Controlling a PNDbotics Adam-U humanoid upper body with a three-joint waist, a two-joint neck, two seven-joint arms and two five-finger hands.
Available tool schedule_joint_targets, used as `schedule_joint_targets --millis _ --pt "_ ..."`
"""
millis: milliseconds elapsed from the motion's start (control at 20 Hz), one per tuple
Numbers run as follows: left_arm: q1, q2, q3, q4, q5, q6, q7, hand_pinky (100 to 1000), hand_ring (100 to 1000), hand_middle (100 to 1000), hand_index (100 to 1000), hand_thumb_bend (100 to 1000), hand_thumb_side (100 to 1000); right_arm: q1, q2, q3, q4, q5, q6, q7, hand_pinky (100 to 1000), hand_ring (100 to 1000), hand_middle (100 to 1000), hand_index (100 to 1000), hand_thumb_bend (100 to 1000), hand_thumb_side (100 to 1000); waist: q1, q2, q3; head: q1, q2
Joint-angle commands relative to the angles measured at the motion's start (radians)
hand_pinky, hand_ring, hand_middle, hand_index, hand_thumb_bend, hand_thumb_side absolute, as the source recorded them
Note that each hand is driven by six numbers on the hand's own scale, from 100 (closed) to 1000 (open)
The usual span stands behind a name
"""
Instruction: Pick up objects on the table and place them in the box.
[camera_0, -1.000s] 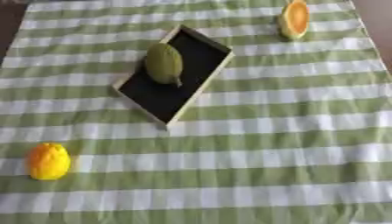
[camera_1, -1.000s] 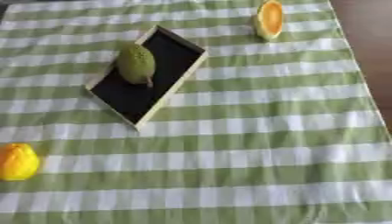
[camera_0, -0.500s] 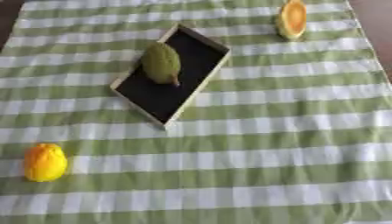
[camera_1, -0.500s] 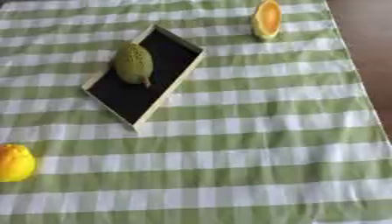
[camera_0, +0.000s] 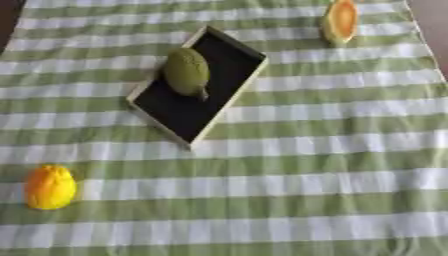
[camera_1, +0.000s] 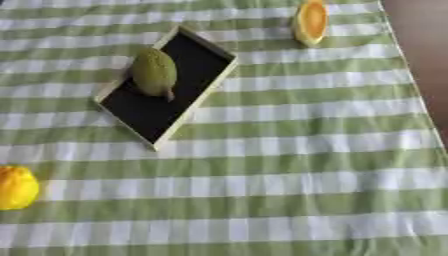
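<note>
Neither robot hand shows in either eye view, so whether their fingers are apart or together cannot be told. A green-and-white striped cloth covers the tabletop, whose bare brown surface shows along the right edge. Nearest, at the lower left, a yellow-orange rounded fruit lies on the cloth, well apart from everything else. Farther back and left of centre sits the box, a shallow rectangular tray with a pale rim and a black floor, set askew to the stripes with one corner pointing toward the near side. A green oval fruit lies inside it, in the far half, touching the left rim. Farthest, near the upper right, an orange slice-shaped fruit with a paler edge rests on the cloth, apart from the box.
</note>
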Motion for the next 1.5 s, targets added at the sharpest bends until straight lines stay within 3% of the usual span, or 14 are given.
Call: schedule_joint_targets --millis 50,650,1500 --pt "-0.013 0.033 0.004 -0.015 0.002 -0.001 -0.006 857 777 746 900 620 505 -0.033 -0.002 -0.002 0.048 0.076 -0.038 0.033 950 945 894 941 404 100 0.000 -0.018 0.001 -0.003 -0.013" --pt "-0.014 0.031 0.000 -0.015 0.009 0.000 -0.013 857 775 743 899 619 505 -0.061 0.047 0.020 0.123 0.192 -0.119 0.060 953 950 907 963 386 100 0.005 -0.008 0.002 -0.023 -0.047" --pt "-0.025 0.026 -0.006 -0.015 0.019 0.002 -0.020 858 774 737 898 616 506 -0.092 0.108 0.023 0.166 0.218 -0.118 0.023 947 942 900 966 396 100 0.013 0.020 0.016 -0.033 -0.074"
